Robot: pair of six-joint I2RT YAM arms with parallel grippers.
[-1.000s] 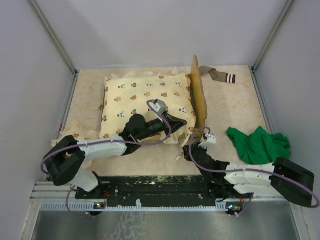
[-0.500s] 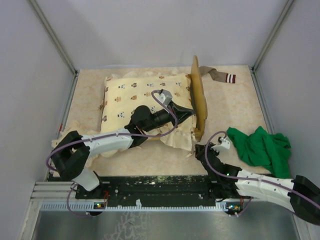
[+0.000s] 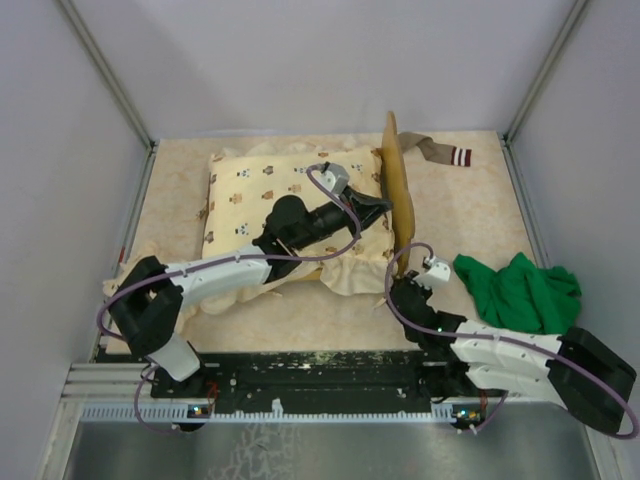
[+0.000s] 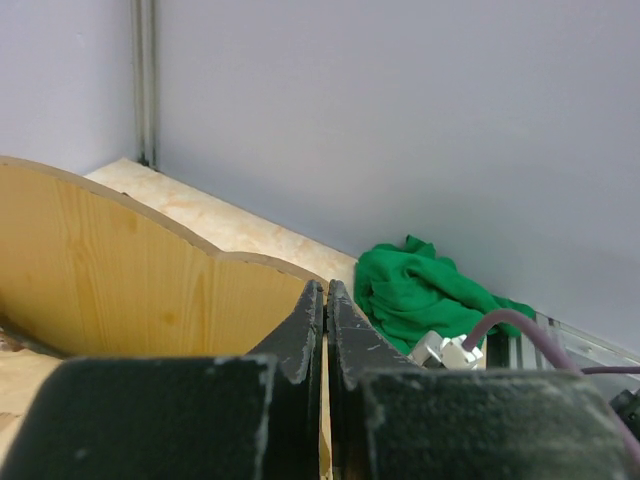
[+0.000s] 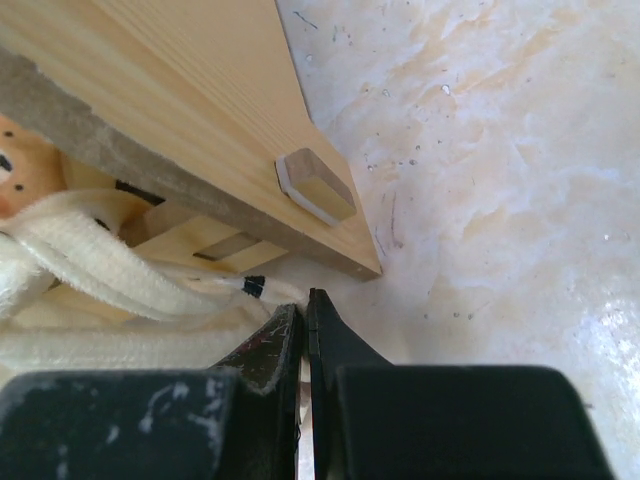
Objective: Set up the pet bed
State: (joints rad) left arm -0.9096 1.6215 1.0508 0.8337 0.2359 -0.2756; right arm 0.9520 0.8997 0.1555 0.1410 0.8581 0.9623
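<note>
The pet bed (image 3: 397, 185) stands at the back of the table, its wavy light-wood headboard (image 4: 130, 275) on the right. A cream animal-print quilt (image 3: 285, 195) covers the rest of it. My left gripper (image 3: 386, 205) reaches over the quilt, and its shut tips (image 4: 326, 292) sit right at the headboard with nothing between them. My right gripper (image 3: 391, 291) is low at the bed's near right corner. In the right wrist view its shut tips (image 5: 303, 303) lie just below the frame corner (image 5: 345, 255) and a small wooden leg block (image 5: 315, 187), beside the quilt's ruffled edge (image 5: 90, 262).
A crumpled green cloth (image 3: 520, 290) lies behind the right arm, also seen past the headboard (image 4: 425, 290). A striped band (image 3: 440, 152) lies behind the headboard. Grey walls enclose the table on three sides.
My left gripper has slid across the quilt away from me, up to the headboard. My right arm swung out to the right, then came back to the bed's near corner.
</note>
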